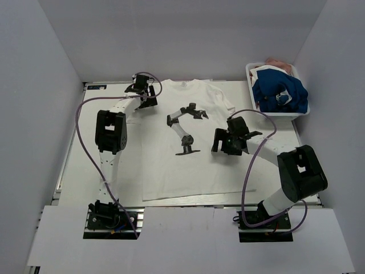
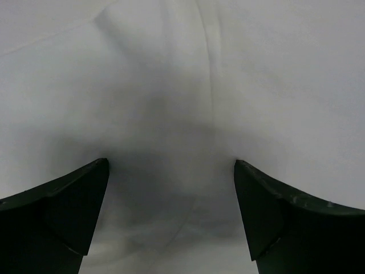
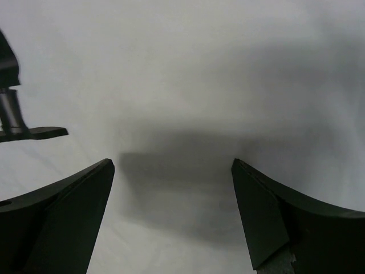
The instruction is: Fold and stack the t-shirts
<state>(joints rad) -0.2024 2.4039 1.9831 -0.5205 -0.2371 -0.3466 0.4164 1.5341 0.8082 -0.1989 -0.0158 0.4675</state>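
Printed white tee [image 1: 171,171] flat on desk [image 1: 80,171]. Left gripper [image 1: 145,98] at its 11 o'clock sleeve, right gripper [image 1: 219,140] at 3 o'clock; both jaws spread. Blue tee [image 1: 282,91] in bin [image 1: 282,115], 1 o'clock.

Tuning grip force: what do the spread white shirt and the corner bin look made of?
The white t-shirt looks like soft matte cloth, probably cotton knit: it creases and lies flat. The bin looks like rigid, smooth white plastic, by its rim.
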